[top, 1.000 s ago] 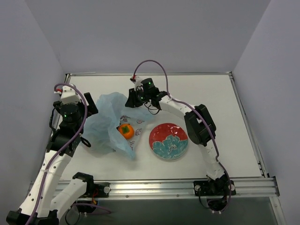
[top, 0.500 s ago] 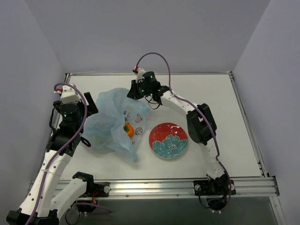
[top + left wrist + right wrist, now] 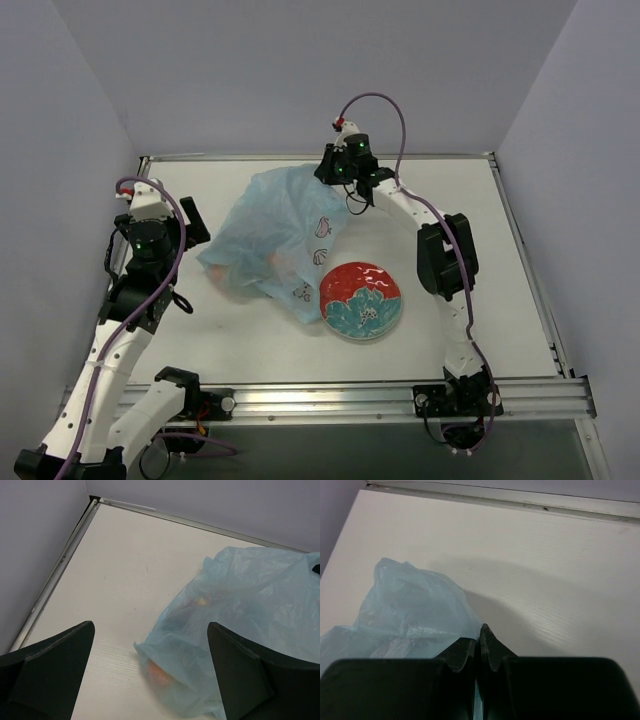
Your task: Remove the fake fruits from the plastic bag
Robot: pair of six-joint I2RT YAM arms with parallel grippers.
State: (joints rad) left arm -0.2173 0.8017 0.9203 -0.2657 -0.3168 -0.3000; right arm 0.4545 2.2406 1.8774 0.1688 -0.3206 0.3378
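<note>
**Desk:** Bag heading, please. Which way did it lie?

**Operator:** I saw the plastic bag (image 3: 275, 225) stretched on a diagonal. Its long axis ran from the far-right corner, pinched by my right gripper (image 3: 336, 178), down toward the near left, where its rounded belly rested on the table (image 3: 520, 250). It sat left of centre, between my two arms. Its near corner reached the left rim of the red plate (image 3: 362, 270); touching or overlapping, I could not tell.

**Desk:** Fingers?

**Operator:** My right wrist view showed the right fingers (image 3: 462, 655) pressed together with blue film caught between them. My left gripper (image 3: 150, 625) was spread wide above the bag's left end, holding nothing.

**Desk:** Fruit?

**Operator:** The fake fruits (image 3: 158, 672) were inside the bag, only orange and yellowish smudges through the film.

**Desk:** Against a second earlier?

**Operator:** Back then the orange one lay exposed at the bag's mouth; this time film covered it. My right gripper had travelled farther back and to the right, drawing the bag longer and across toward the plate. My left arm had not shifted.

**Desk:** Surroundings?

**Operator:** White matte tabletop, a metal rail (image 3: 350, 400) along the near edge, and plain pale lilac-grey walls (image 3: 300, 70) on three sides.
</note>
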